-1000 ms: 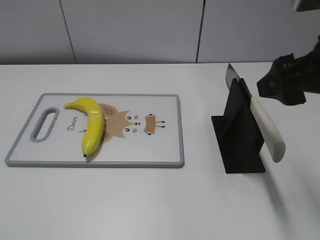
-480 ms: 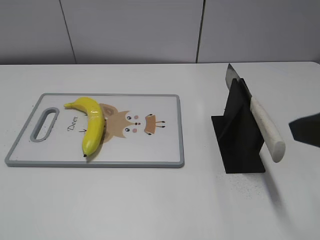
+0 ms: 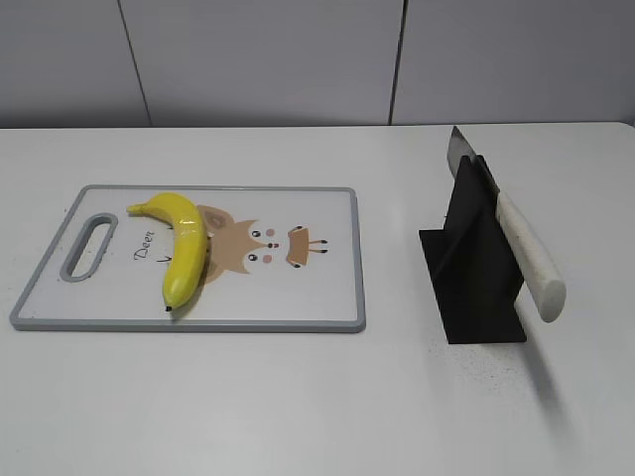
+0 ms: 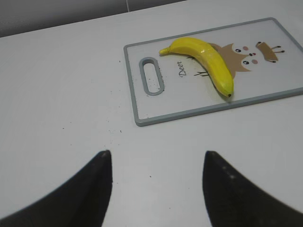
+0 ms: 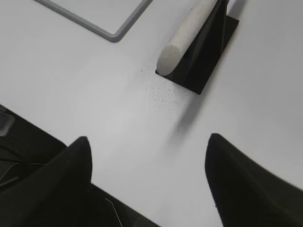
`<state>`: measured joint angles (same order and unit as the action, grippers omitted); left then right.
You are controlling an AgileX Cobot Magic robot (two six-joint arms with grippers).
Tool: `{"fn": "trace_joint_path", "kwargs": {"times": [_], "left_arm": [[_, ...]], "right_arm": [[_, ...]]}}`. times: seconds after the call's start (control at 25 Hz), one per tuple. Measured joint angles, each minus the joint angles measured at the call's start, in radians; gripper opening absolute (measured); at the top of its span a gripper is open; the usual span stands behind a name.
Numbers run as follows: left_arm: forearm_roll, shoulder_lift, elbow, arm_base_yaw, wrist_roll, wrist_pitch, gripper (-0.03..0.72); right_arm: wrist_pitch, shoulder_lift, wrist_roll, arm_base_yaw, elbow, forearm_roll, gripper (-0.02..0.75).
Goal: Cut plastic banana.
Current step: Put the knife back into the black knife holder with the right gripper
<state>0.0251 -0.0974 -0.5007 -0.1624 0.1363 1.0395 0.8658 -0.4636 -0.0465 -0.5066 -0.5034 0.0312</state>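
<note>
Starting on the left, the left gripper [image 4: 154, 184] just hangs over bare table [image 3: 298, 397] short of the board [image 3: 337, 297], fingers spread wide and holding nothing. The board lies flat with its handle slot at the left end, and the banana [image 3: 184, 243] sits on the left half of it, one end up near the top edge by the slot and the dark tip pointing down toward the near edge, curving over the edge of the printed deer. It's whole, no cut in it anywhere. Right of the board and well apart from it is the black stand [image 3: 476, 273] with the knife [image 3: 516, 238] resting in it, blade tip poking up at the back and the white handle sticking out toward the front right. What changed: a second ago the right arm was up beside the knife, half a second ago only a dark corner of it showed at the right edge, and now it's gone from the exterior view entirely. The right wrist camera shows the right gripper [image 5: 147, 175] high above the table edge with its fingers wide apart and empty, the handle end well ahead of it. So I'd say the knife hasn't been picked up and the cutting hasn't started, the arm looks more like it's repositioning for a grab at the handle
</note>
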Motion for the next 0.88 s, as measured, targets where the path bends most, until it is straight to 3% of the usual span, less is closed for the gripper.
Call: {"fn": "trace_joint_path", "kwargs": {"times": [0.36,0.6,0.88], "left_arm": [[0.0,0.0,0.0,0.0,0.0,0.0,0.583],[0.0,0.0,0.0,0.0,0.0,0.0,0.583],[0.0,0.001,0.0,0.0,0.0,0.0,0.583]], "right_arm": [[0.138,0.29,-0.001,0.0,0.03,0.003,0.58],[0.143,0.446,-0.001,0.0,0.05,0.021,0.58],[0.094,0.469,-0.001,0.0,0.08,0.034,0.578]]}}
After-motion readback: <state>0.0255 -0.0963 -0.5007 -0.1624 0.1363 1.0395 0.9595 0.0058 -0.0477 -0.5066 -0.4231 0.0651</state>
